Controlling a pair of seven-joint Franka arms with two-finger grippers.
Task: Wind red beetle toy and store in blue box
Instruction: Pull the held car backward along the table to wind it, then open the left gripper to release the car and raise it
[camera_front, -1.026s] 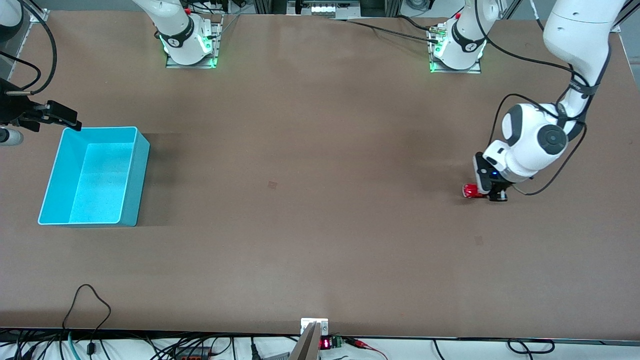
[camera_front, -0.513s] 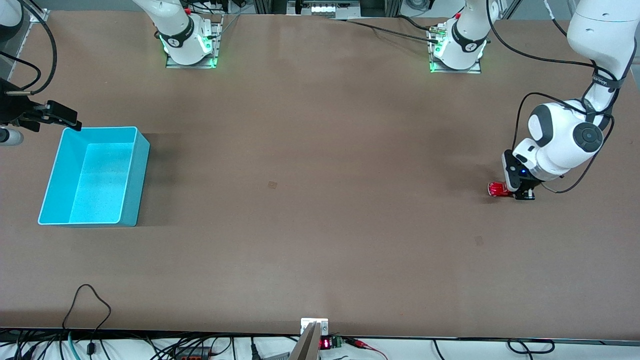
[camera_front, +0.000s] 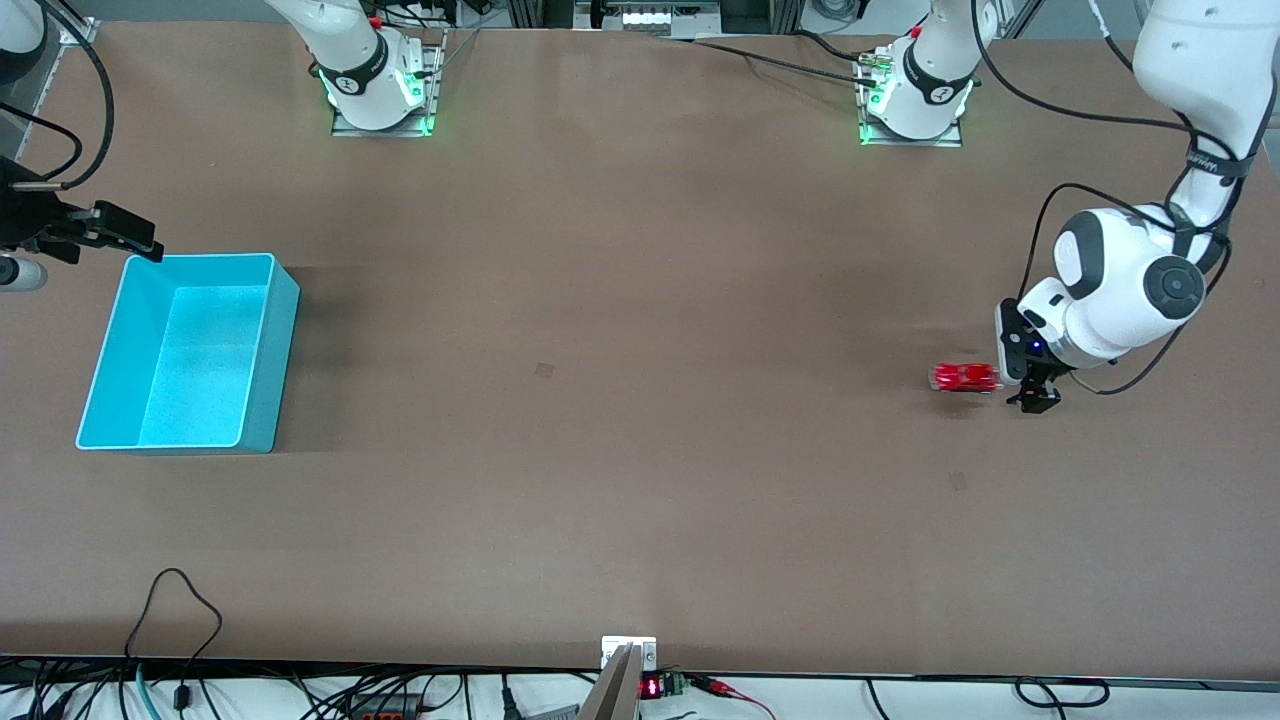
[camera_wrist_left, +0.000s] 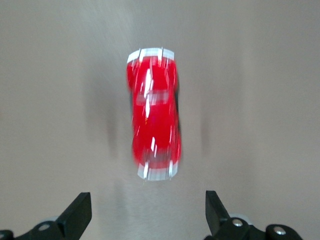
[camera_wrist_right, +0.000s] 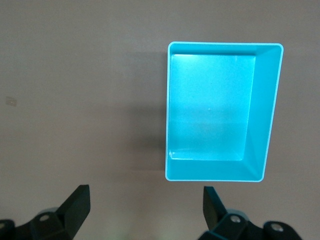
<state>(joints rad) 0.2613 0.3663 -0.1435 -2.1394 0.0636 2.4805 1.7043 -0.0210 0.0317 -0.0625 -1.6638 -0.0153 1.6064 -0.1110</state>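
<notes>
My left gripper (camera_front: 1030, 392) gapes wide, red beetle toy (camera_front: 964, 378) loose at its 9 o'clock on the table (camera_front: 640, 500); I'd track it toward the blue box (camera_front: 265, 345), where my right gripper (camera_front: 125, 232) waits wide.

Spread wide, jaws of left gripper (camera_front: 1030, 392) low over bare bench (camera_front: 640, 400), nothing between them; red beetle toy (camera_front: 964, 378) loose on the bench just ahead of the tips, apart from both. Below spread jaws of waiting right gripper (camera_front: 125, 232), blue box (camera_front: 190, 350), walls the only obstruction
</notes>
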